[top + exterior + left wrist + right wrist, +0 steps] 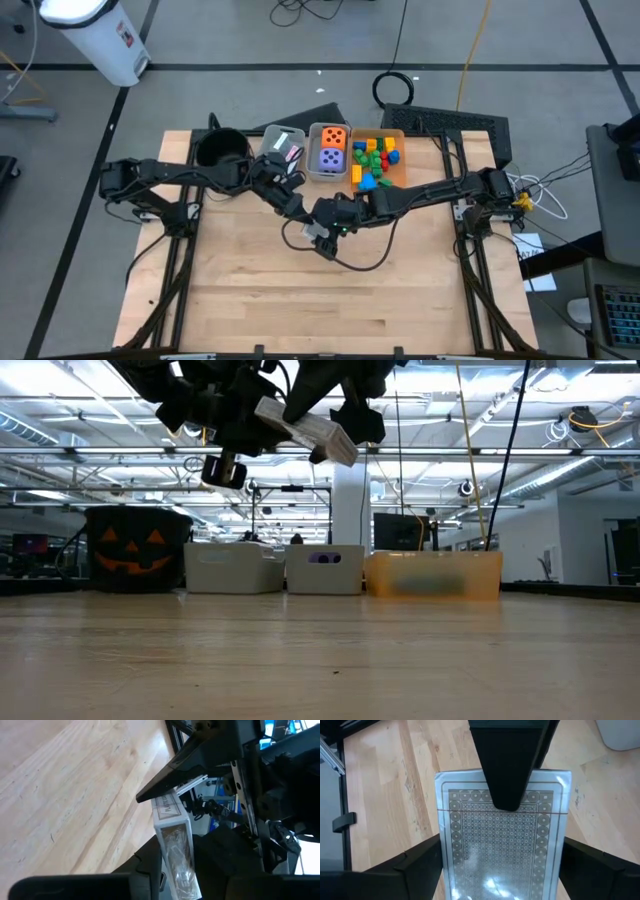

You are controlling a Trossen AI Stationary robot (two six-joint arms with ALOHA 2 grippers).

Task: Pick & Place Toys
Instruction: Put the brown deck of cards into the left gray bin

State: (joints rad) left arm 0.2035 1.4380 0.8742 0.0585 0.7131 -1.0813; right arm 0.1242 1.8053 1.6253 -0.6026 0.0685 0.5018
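One card box [308, 430] aloft, long axis tilted, between both grippers.

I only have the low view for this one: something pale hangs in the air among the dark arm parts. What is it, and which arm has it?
Observer: It is a card box with a patterned back, wrapped in clear film. The right wrist view shows its flat face.
Operator: Who is gripping it?
Observer: The left gripper is shut on it. One of its fingers lies across the patterned face. The right gripper meets the box from the opposite side.
Operator: Where is that over the table?
Observer: In the high view it is above bare wood of the table, just off the grey bin and toward the table's centre.
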